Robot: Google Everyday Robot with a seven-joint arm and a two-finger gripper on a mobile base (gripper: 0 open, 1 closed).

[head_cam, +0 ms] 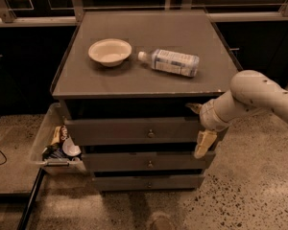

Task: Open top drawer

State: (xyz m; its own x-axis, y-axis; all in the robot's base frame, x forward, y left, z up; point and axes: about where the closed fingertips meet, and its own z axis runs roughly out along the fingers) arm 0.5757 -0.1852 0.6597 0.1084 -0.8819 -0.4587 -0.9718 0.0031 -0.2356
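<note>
Now gripper [199, 126] fingers [204, 143] straddle top drawer [129, 131] right end; knob [150, 133] well apart.

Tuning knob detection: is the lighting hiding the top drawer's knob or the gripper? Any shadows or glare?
Camera view: dim, warm light, no glare. The top drawer front is evenly lit, its knob readable; a shadow band sits above it under the cabinet top. The gripper, open at the drawer's right end, shows pale against the grey; its upper finger reaches into that shadow.
</note>
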